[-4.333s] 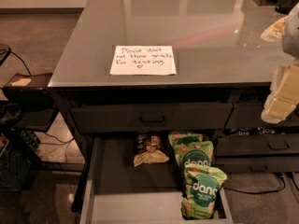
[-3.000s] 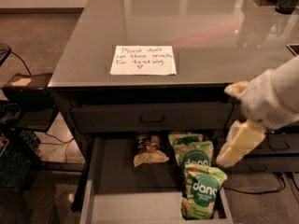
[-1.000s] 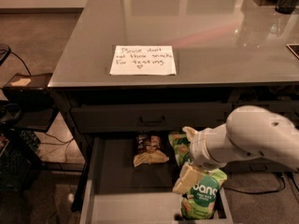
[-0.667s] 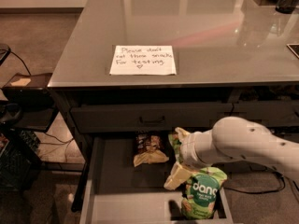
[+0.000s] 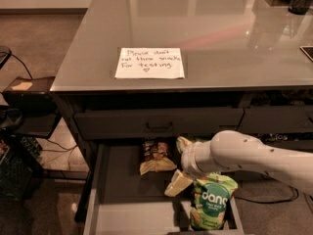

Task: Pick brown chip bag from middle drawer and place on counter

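Note:
The brown chip bag (image 5: 155,156) lies at the back of the open middle drawer (image 5: 117,195), its tan wrinkled end toward the front. My gripper (image 5: 177,183) hangs over the drawer just right of and slightly in front of the bag, apart from it; both cream fingers show, one pointing down-left, the other up-left. The white arm reaches in from the right. The grey glossy counter (image 5: 220,38) above carries a handwritten paper note (image 5: 150,63).
A green "dang" bag (image 5: 211,202) stands at the drawer's front right, and another green bag (image 5: 183,143) peeks out behind my arm. A closed drawer front with a black handle (image 5: 159,126) sits above. Black crates and cables (image 5: 14,146) are at the left.
My arm has come in from the right, dropped below the counter edge into the drawer, and shifted left toward the brown chip bag. The bags have not moved.

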Motion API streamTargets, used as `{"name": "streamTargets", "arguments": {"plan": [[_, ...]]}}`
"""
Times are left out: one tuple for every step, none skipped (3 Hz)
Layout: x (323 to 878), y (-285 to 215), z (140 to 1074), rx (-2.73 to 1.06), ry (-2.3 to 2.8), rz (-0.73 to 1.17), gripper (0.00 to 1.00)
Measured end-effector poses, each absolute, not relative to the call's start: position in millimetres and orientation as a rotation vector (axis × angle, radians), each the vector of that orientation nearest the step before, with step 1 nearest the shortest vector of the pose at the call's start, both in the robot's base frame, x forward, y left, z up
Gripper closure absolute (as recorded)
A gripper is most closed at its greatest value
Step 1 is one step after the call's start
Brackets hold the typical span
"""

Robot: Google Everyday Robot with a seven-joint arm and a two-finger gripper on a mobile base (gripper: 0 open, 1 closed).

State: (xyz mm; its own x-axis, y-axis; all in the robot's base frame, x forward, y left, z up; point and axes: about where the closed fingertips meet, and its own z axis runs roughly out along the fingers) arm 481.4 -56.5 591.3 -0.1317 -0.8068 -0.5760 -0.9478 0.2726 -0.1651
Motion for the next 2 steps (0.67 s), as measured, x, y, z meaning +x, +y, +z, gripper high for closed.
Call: {"name": "streamTargets", "arguments": {"plan": [[481.4, -58.8, 563.4, -1.535, 1.993, 0.337, 0.00], [487.1, -47.3, 522.7, -1.517, 1.969, 0.366, 0.00]]}}
